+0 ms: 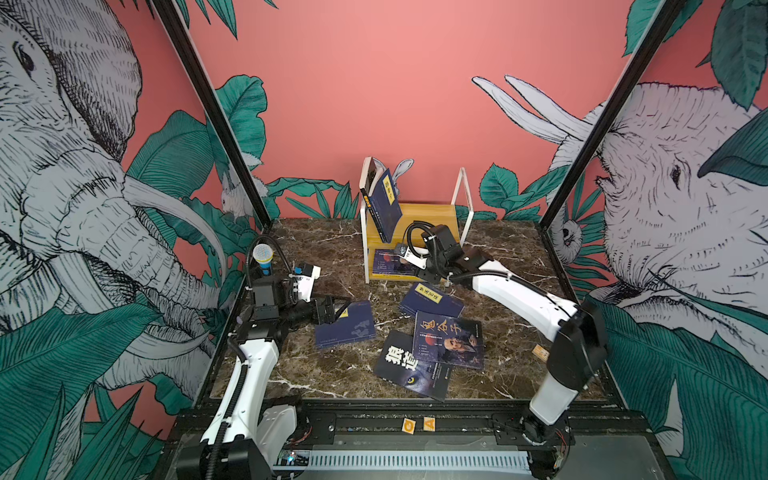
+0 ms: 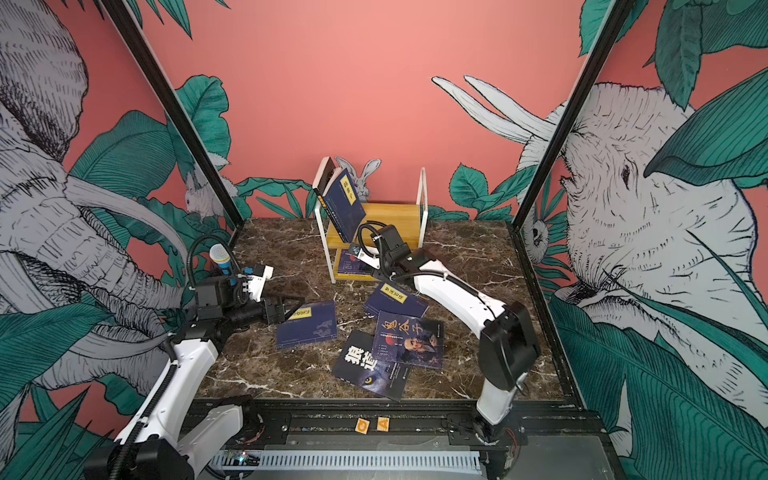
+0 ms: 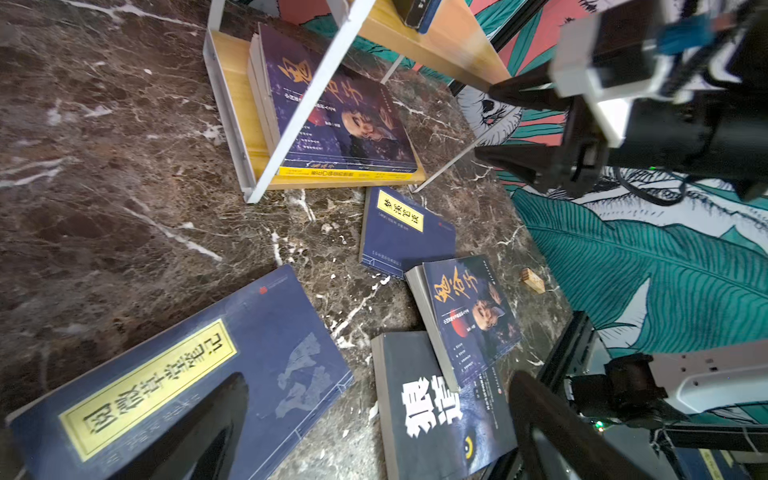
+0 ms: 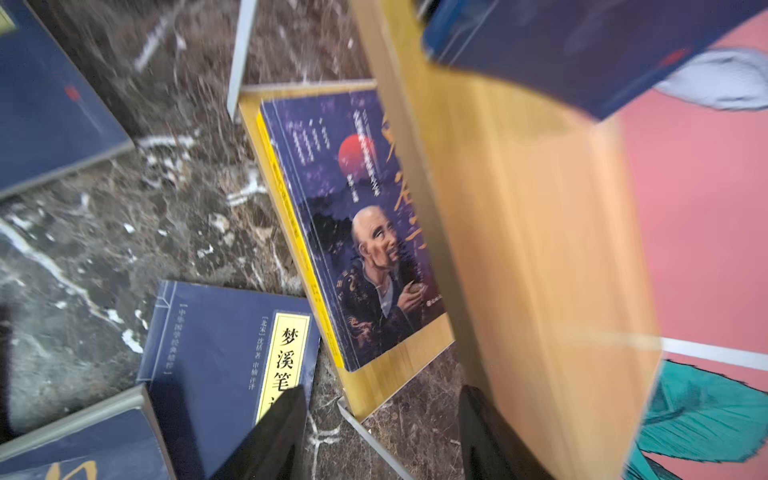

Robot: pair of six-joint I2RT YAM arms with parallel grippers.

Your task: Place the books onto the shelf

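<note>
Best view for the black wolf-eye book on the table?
In both top views the black wolf-eye book shows nearly whole, one corner under a purple book. The left wrist view crops its near end; the right wrist view misses it.

I read left arm low at near left; left gripper jaws spread wide, empty. Right arm stretched far; right gripper jaws apart, empty.

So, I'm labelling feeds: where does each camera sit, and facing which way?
Top views: high in front, looking down toward the back wall; left arm, right arm, shelf show.
Left wrist: left arm, facing the shelf; left gripper, right gripper show.
Right wrist: right arm, close on the shelf; right gripper shows.
Shared: both wrist views show the shelved purple book.
</note>
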